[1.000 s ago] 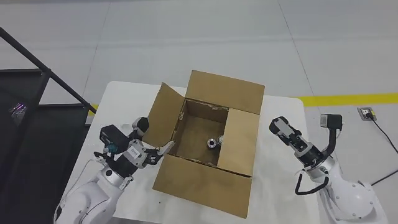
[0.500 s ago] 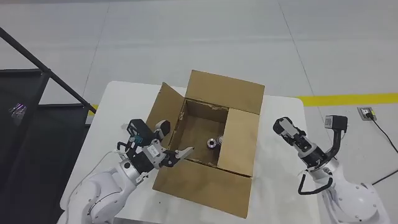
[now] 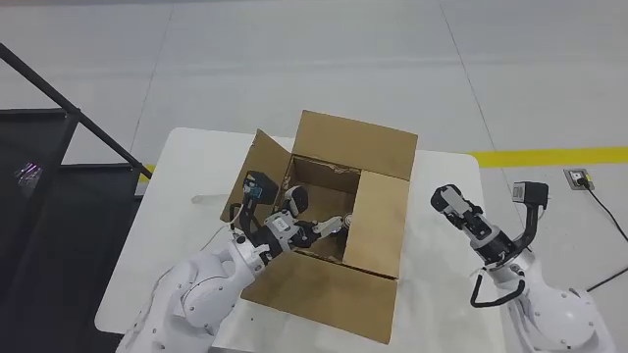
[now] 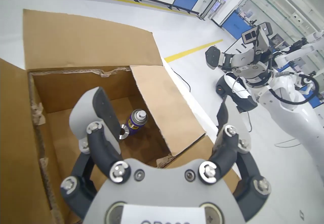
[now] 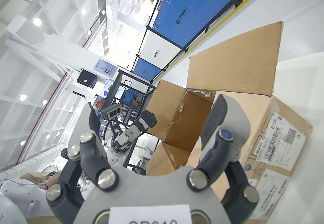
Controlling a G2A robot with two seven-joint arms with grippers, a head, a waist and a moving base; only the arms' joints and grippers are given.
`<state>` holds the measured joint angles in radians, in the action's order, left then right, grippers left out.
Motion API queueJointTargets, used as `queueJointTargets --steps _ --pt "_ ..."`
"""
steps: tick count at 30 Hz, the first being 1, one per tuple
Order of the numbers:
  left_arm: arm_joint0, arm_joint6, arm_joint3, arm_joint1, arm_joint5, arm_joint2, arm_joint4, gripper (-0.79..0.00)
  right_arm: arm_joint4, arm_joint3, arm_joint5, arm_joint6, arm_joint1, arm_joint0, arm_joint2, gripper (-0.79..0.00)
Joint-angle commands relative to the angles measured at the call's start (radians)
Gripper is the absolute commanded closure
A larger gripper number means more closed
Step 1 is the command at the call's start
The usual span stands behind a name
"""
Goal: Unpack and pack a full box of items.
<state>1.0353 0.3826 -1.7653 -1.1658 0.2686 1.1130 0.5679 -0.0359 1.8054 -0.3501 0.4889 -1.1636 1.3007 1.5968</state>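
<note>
Our left tool (image 4: 160, 108), jaws apart, hangs over the box (image 4: 76, 78) above the spray can (image 4: 136, 122). We judge the can stiff, light and slick, best clamped across its mid-body.

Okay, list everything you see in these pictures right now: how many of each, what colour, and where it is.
cardboard box: one, brown, flaps open, standing on the table
spray can: one, blue with a silver top, upright on the box floor
metal ring: one, silver, on the box floor right beside the can
labels: at least two, white, on the box's outer side wall
table: one, white, under the box
left tool: one, grey and black, open and empty, over the box's inside above the can and ring
right tool: one, grey and black, open and empty, off to the side of the box
</note>
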Motion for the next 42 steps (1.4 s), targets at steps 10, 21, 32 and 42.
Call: queueJointTargets --steps 10,21,32,42 --pt "-0.029 0.021 0.031 -0.007 -0.029 -0.015 -0.053 -0.785 0.0 0.0 0.0 0.0 0.0 0.0 0.0 -0.785" --pt "-0.043 0.053 0.105 -0.02 -0.012 -0.033 -0.222 -0.785 0.0 0.0 0.0 0.0 0.0 0.0 0.0 -0.785" --pt "-0.149 0.226 0.268 -0.047 0.012 -0.107 -0.415 -0.785 -0.071 -0.137 -0.015 0.037 0.005 -0.03 0.03 -0.785" --pt "-0.255 0.3 0.378 -0.081 -0.056 -0.207 -0.422 -0.785 -0.173 -0.21 -0.069 0.079 0.017 -0.023 0.106 -0.785"
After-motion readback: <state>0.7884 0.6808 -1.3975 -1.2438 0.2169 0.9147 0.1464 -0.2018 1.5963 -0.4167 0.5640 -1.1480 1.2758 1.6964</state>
